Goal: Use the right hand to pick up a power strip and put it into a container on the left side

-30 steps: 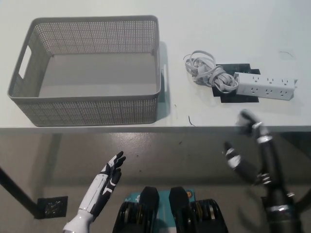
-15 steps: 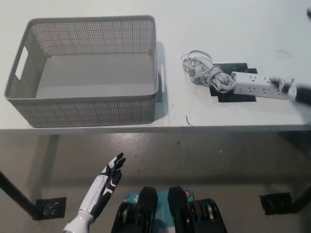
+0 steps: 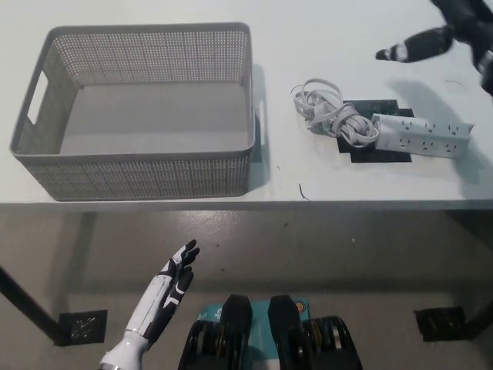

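While the black right hand point(image 3: 454, 31) hangs above the far right corner of the surface point(image 3: 154, 196), blurred and partly cut by the frame edge, nothing is held in it; one finger points left, but whether the fingers are spread or curled I cannot tell. The white power strip point(image 3: 422, 136) lies flat near the right end of the surface, partly on a black patch point(image 3: 370, 154), its coiled grey-white cord point(image 3: 330, 112) bunched just to its left. It sits well apart from the hand, nearer the front edge.

The grey perforated basket point(image 3: 139, 166) stands on the left side, its inside bare. The white left hand point(image 3: 171, 289) rests low, below the surface edge, fingers straight and slightly apart, holding nothing.

By my reading, this is the reach stage: the grasp is not yet made. The next move calls for bringing the right hand down toward the strip's long body, closing across its narrow width, and allowing for the cord trailing when it is lifted toward the basket.
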